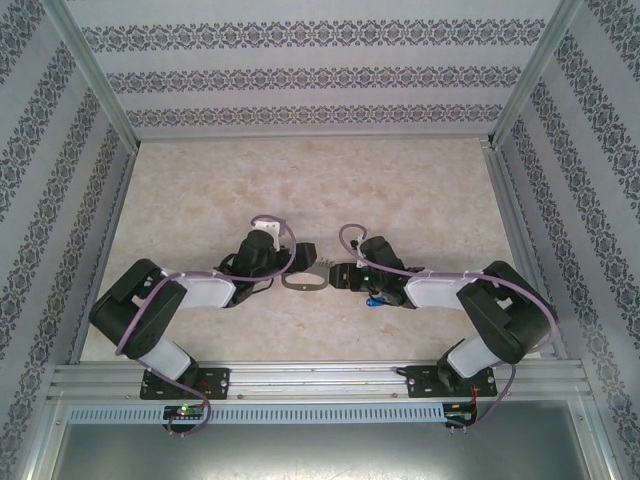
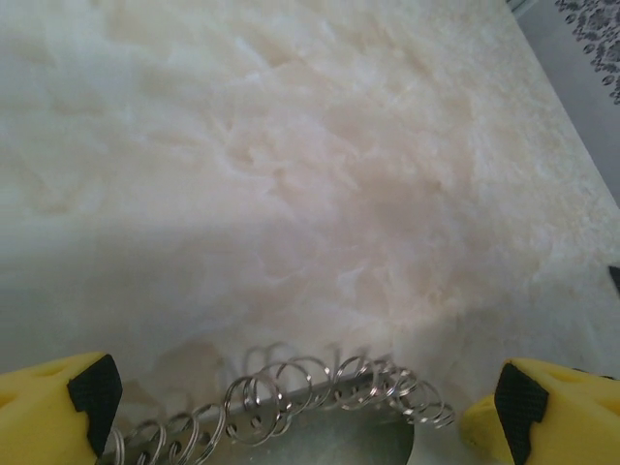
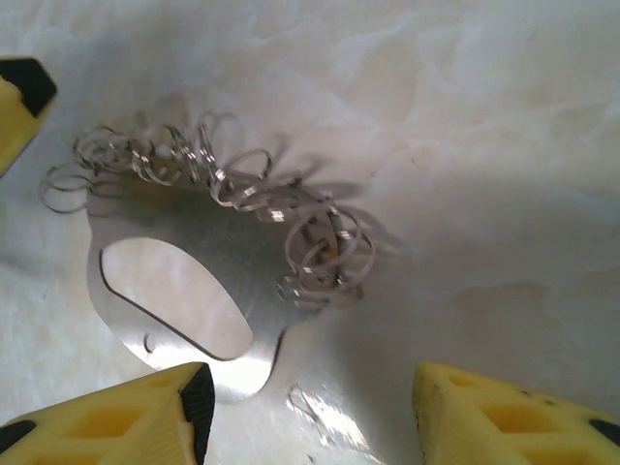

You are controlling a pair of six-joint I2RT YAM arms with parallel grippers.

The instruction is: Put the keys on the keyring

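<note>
The keyring (image 1: pixel 305 281), a flat grey metal D-shaped loop with a row of small wire rings along its curved edge, lies on the table between the two arms. My left gripper (image 1: pixel 289 268) is open wide, and the loop's ringed edge (image 2: pixel 329 387) lies between its yellow fingers (image 2: pixel 58 412). My right gripper (image 3: pixel 310 387) faces it from the other side, open, its left finger (image 3: pixel 116 421) at the loop's flat metal corner (image 3: pixel 242 368). The key, with a bright blue head (image 1: pixel 372 300), lies on the table beside the right wrist.
The pale marbled table top (image 1: pixel 320 190) stretches behind the arms. Patterned walls (image 1: pixel 300 75) and aluminium frame rails (image 1: pixel 310 375) close in the table. One of the left gripper's yellow fingers (image 3: pixel 19 97) shows at the top left of the right wrist view.
</note>
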